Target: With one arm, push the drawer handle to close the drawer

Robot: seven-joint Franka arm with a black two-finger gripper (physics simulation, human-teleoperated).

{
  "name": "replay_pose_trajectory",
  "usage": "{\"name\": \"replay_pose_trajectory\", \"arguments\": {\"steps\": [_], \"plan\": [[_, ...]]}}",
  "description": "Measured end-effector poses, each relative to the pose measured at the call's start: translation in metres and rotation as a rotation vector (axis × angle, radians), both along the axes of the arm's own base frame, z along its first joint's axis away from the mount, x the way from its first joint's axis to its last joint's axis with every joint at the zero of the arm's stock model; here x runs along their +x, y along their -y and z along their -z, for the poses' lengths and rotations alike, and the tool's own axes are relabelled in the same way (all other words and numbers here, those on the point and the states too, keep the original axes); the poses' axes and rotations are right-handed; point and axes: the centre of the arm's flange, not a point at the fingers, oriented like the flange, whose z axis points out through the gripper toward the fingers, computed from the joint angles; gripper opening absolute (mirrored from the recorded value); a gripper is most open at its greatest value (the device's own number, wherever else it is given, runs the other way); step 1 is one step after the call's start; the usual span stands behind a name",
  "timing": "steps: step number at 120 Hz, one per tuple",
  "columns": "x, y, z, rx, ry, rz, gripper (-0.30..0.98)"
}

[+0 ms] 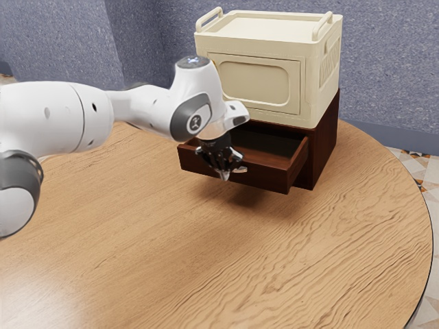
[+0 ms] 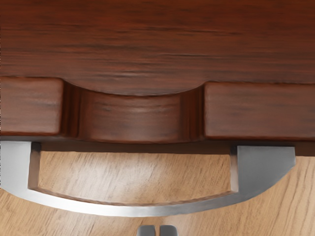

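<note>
In the exterior view, the arm (image 1: 62,113) is brought in from 9 o'clock. The drawer (image 1: 264,177) is seen pulled out toward 7 o'clock from the dark cabinet (image 1: 324,144), on which a cream box (image 1: 318,89) is set, all carried by the desk (image 1: 171,253). The claw (image 1: 224,175), its fingers held together, is placed just outside the silver handle (image 2: 142,210); contact cannot be confirmed.

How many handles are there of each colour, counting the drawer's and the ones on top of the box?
Silver handle, on the drawer: 1
Cream handles, on top of the box: 2
Total: 3
</note>
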Motion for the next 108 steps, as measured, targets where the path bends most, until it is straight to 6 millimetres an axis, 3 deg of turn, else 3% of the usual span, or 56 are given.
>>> {"name": "replay_pose_trajectory", "arguments": {"steps": [108], "plan": [[0.071, -0.003, -0.002, -0.014, 0.145, 0.009, -0.1]]}}
